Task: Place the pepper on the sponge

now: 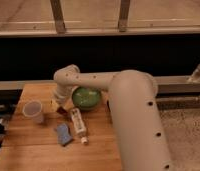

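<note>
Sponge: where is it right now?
Camera view: the sponge lies on the wooden table, left of centre, just left of the white bottle. The gripper is behind it, between the clear cup and the green bowl.

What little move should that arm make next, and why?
Probably bring the pincer toward the camera, over the sponge. The pepper shows at its tip, between the cup and green bowl, while the sponge lies nearer, beside the white bottle, with nothing on it.
</note>
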